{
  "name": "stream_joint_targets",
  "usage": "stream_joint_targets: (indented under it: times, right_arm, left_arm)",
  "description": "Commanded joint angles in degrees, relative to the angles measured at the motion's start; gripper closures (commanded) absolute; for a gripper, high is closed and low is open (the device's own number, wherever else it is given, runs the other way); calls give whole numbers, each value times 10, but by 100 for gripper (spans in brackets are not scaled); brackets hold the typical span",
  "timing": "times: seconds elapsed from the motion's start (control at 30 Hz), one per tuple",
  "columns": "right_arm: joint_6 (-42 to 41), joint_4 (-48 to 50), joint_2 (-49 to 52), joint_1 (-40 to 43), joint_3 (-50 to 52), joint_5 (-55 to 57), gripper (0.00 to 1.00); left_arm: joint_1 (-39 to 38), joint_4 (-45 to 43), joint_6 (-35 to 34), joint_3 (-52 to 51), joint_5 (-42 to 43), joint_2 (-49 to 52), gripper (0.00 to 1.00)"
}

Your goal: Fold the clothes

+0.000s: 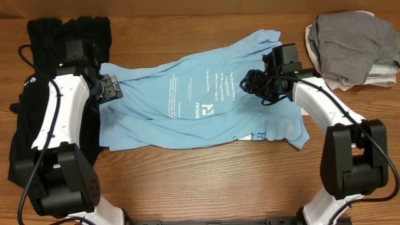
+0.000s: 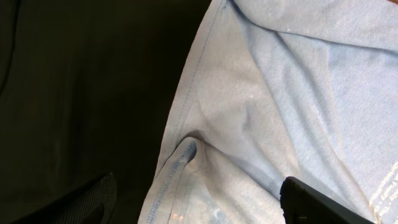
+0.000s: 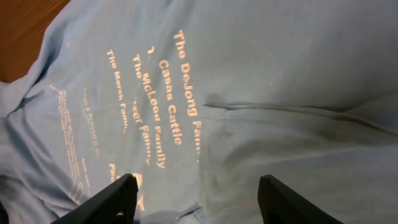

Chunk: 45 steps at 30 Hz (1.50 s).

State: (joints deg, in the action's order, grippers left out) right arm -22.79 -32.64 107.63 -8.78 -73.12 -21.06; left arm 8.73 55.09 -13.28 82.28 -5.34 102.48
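Shirt [image 1: 187, 115] spread on bench [image 1: 206, 181]; L claw [image 1: 112, 89] released at edge, R claw [image 1: 255, 81] released over print [image 1: 203, 94], prob. set to pinch for fold.

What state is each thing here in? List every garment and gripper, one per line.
Blue shirt: spread out, wrinkled, not folded.
Black clothes: crumpled heap.
Grey clothes: crumpled heap.
Left gripper: open, over the shirt's edge.
Right gripper: open, over the shirt's print.

Even soft light, dim wrist views
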Motion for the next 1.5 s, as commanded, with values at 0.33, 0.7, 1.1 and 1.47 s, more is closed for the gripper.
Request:
stream_joint_targets:
  times: [0.33, 0.7, 1.1, 1.47]
  right_arm:
    - [81, -201, -3, -3, -162, -3, 25]
    - [109, -391, -3, -1, -379, 78, 4]
    - [141, -390, -2, -1, -420, 122, 0]
    - [141, -402, -2, -1, -420, 122, 0]
  left_arm:
    - [3, 4, 60, 13, 6, 5, 7]
    - [2, 37, 87, 121, 171, 5, 5]
    - [3, 16, 99, 215, 168, 23, 4]
    - [2, -58, 63, 215, 137, 162, 10]
